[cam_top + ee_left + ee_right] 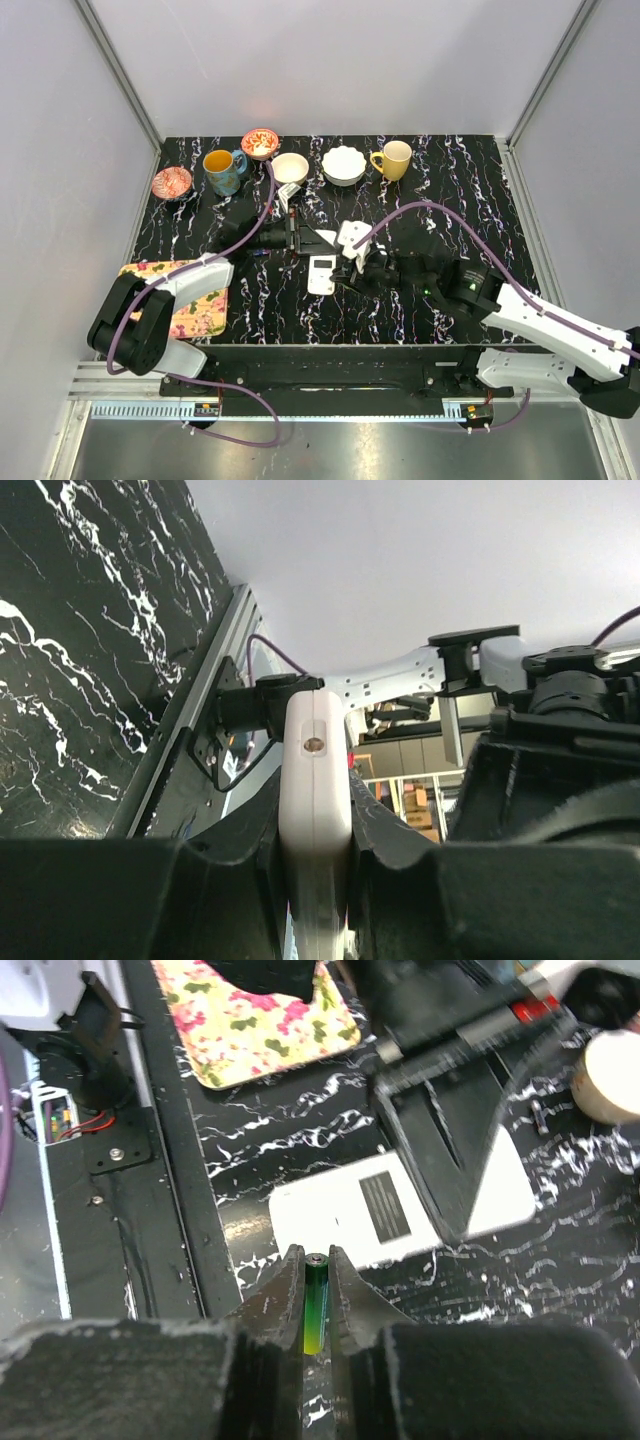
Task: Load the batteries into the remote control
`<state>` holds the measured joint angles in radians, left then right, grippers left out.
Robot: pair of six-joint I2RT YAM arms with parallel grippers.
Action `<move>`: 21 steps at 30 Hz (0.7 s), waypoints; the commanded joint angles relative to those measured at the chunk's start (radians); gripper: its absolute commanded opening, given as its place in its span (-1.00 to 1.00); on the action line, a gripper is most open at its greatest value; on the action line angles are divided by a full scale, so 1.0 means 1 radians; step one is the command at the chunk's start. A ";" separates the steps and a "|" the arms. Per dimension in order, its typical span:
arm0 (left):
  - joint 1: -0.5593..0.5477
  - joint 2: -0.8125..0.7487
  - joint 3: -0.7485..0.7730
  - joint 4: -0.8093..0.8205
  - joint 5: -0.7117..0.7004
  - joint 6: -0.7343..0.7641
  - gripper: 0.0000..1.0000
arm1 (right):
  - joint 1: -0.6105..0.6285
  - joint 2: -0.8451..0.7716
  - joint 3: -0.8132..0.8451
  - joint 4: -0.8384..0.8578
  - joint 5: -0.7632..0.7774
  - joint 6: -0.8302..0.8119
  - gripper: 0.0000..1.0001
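Battery (316, 1305), green shading to yellow, is pinched lengthwise between the right fingers (285, 1300), just short of the labelled white panel (320, 1220) of the raised remote control, apparently poised for loading. The remote control (315, 810), judged to be the thick white slab, is clamped between the left fingers (245, 865), seemingly presented to the other arm. The approach is crowded by those dark fingers overhanging the panel. A floral mat (265, 1020) is seen well to the panel's left; a white scalloped bowl (343, 165) and yellow mug (393, 160) are set well behind it.
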<state>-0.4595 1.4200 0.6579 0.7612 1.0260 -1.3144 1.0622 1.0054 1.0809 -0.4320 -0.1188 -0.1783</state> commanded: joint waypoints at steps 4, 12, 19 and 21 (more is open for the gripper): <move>-0.034 -0.033 0.132 -0.344 0.060 0.257 -1.00 | 0.047 0.056 0.060 0.136 -0.127 -0.108 -1.00; -0.045 -0.016 0.154 -0.361 0.077 0.271 -1.00 | 0.076 0.117 0.090 0.108 -0.153 -0.135 -1.00; -0.064 -0.012 0.166 -0.344 0.077 0.279 -1.00 | 0.096 0.140 0.067 0.110 -0.136 -0.141 -1.00; -0.076 -0.015 0.174 -0.341 0.082 0.280 -1.00 | 0.108 0.148 0.065 0.108 -0.124 -0.150 -1.00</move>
<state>-0.5159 1.4170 0.7780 0.3855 1.0733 -1.0527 1.1469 1.1408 1.1255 -0.3599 -0.2512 -0.3004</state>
